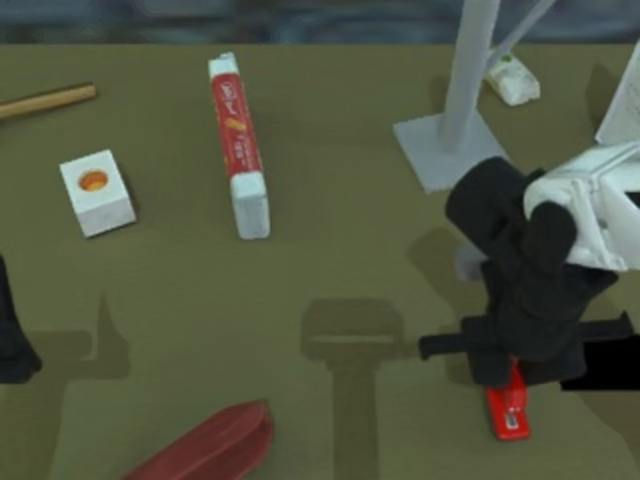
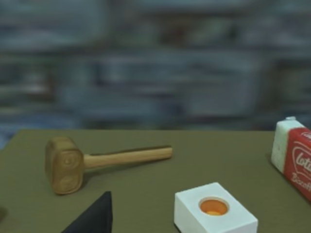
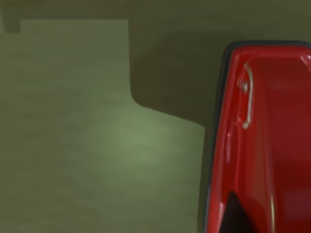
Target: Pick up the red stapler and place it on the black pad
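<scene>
The red stapler (image 1: 512, 410) lies on the table near the front right, its white-labelled end toward the front edge. My right gripper (image 1: 515, 375) hangs right over the stapler's far end, which it hides, and its fingers look spread. In the right wrist view the stapler (image 3: 272, 136) fills one side from very close, with one dark fingertip (image 3: 238, 218) in front of it. The black pad (image 1: 600, 365) shows as a flat black patch at the right edge, partly under the arm. My left gripper (image 1: 12, 345) is parked at the left edge; a single dark finger (image 2: 95, 218) shows in its wrist view.
A long red-and-white box (image 1: 237, 140) lies at the back centre and a white block with an orange hole (image 1: 95, 190) at the back left. A wooden hammer (image 2: 65, 165) lies behind the block. A dark red curved object (image 1: 210, 445) sits at the front. A white stand (image 1: 450, 140) rises at the back right.
</scene>
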